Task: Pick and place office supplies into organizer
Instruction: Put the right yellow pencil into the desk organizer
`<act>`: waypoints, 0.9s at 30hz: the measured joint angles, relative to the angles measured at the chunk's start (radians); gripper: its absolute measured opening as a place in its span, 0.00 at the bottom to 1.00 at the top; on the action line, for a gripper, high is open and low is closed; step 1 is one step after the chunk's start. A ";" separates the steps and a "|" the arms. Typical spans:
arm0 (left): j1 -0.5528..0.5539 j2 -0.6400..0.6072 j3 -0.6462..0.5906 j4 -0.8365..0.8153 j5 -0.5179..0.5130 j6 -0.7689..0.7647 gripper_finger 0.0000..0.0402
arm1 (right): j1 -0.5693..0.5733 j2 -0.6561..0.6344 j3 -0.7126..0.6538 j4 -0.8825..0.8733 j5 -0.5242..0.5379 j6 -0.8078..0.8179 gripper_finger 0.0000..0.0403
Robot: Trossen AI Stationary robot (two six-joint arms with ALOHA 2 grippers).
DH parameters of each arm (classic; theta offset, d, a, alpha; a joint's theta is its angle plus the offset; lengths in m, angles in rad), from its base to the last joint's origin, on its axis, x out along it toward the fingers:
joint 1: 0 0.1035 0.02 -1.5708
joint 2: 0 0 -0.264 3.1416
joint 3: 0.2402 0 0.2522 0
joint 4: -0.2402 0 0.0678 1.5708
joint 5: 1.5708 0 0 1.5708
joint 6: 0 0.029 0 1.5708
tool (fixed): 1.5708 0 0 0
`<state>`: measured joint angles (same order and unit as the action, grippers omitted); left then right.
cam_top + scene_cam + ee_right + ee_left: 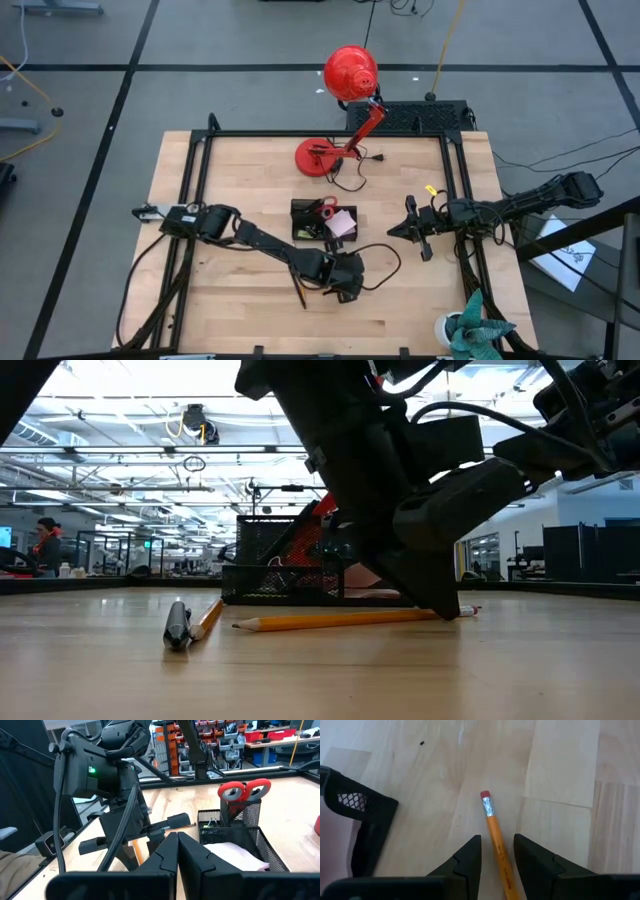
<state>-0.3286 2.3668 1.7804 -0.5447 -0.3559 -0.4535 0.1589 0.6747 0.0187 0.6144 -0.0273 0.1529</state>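
An orange pencil (496, 837) with a pink eraser lies flat on the wooden table. My left gripper (497, 852) is open and low over it, one finger on either side, touching nothing; in the low view (432, 600) it stands at the pencil's eraser end. A black pen (177, 625) and another pencil (208, 618) lie near the front, and also show in the high view (298, 290). The black mesh organizer (320, 222) holds red-handled scissors (322, 208) and a pink pad (342, 224). My right gripper (413, 230) is shut and empty, to the right of the organizer.
A red desk lamp (350, 72) stands with its round base (318, 157) at the table's far middle, its cord trailing beside it. A tiny yellow piece (432, 188) lies near the right rail. A potted plant (470, 328) stands at the near right corner.
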 joint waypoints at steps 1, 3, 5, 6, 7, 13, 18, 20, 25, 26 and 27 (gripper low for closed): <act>0.000 0.004 -0.001 -0.002 0.004 -0.001 0.30 | 0.000 0.000 0.000 0.000 0.000 0.000 0.01; 0.000 0.005 -0.001 -0.006 0.010 0.000 0.30 | 0.000 0.000 0.000 0.002 0.000 0.000 0.01; 0.001 0.006 -0.002 -0.007 0.026 -0.001 0.29 | 0.000 0.000 0.000 0.002 0.000 0.000 0.01; 0.001 0.007 -0.002 -0.007 0.032 0.000 0.27 | 0.000 0.000 0.000 0.002 0.000 0.000 0.01; 0.001 0.007 -0.003 -0.006 0.036 0.005 0.24 | 0.000 0.000 0.000 0.002 0.000 0.000 0.01; 0.003 0.008 -0.006 0.028 0.065 0.060 0.03 | 0.000 0.000 0.000 0.002 0.000 0.000 0.01; 0.004 0.008 -0.008 0.049 0.066 0.071 0.08 | 0.000 0.000 0.000 0.002 0.000 0.000 0.01; 0.004 0.008 -0.008 0.069 0.060 0.095 0.10 | 0.000 0.000 0.000 0.002 0.000 0.000 0.01; 0.001 0.003 -0.010 0.130 0.050 0.167 0.08 | 0.000 0.000 0.000 0.002 0.000 0.000 0.01; -0.001 0.001 -0.010 0.134 0.042 0.174 0.06 | 0.000 0.000 0.000 0.002 0.000 0.000 0.01; -0.001 -0.006 -0.012 0.135 0.031 0.184 0.05 | 0.000 0.000 0.000 0.002 0.000 0.000 0.01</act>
<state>-0.3294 2.3607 1.7687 -0.4095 -0.3247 -0.2693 0.1589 0.6750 0.0185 0.6163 -0.0273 0.1528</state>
